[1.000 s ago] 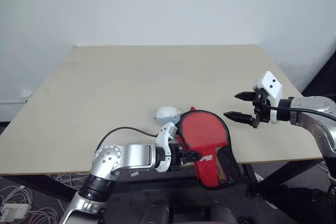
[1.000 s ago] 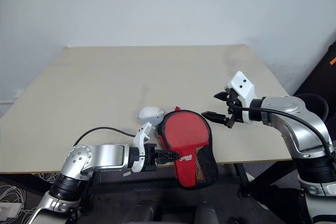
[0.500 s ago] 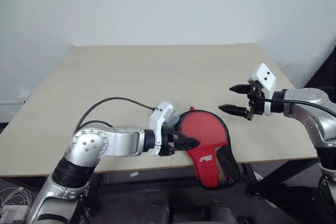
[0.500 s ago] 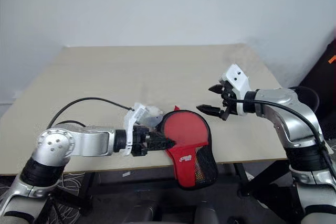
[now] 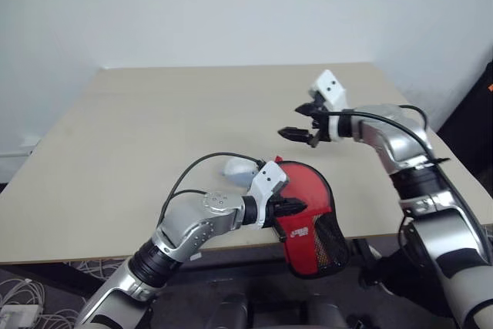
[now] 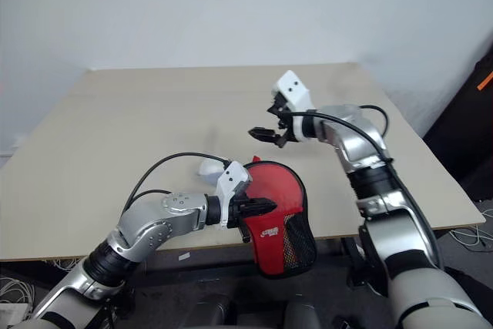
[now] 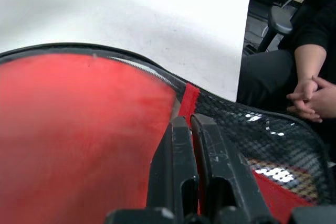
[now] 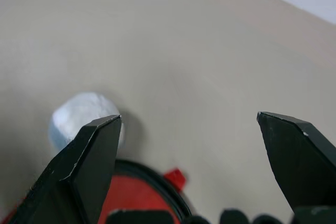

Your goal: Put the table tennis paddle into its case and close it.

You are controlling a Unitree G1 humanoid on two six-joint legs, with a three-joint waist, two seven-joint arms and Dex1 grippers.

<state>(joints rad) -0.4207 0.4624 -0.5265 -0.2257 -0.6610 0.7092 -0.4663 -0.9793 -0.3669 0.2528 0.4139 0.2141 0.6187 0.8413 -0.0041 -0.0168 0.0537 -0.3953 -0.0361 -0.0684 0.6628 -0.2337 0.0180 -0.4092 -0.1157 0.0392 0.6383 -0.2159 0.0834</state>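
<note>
Two grippers work over a pale surface [image 5: 154, 129]. The left gripper [image 5: 296, 207] lies low at the near edge, its fingers [image 7: 176, 171] clenched together and pressed against the case [image 5: 308, 213]. The wrist view shows them side by side at the red zip tab, where the red panel meets the black mesh; whether they pinch the tab itself cannot be told. The case is red with black edging and a small white logo. Its round part rests on the surface, and its mesh end hangs over the near edge. The paddle cannot be made out apart from the case.

A small whitish-blue lump [image 5: 240, 167] sits on the surface just left of the case, beside the left wrist. The right gripper [image 5: 302, 121] hovers above the surface, beyond the case and apart from it, its fingers [image 8: 89, 161] spread wide and holding nothing. A person's clasped hands [image 7: 310, 95] show past the near edge in the left wrist view.
</note>
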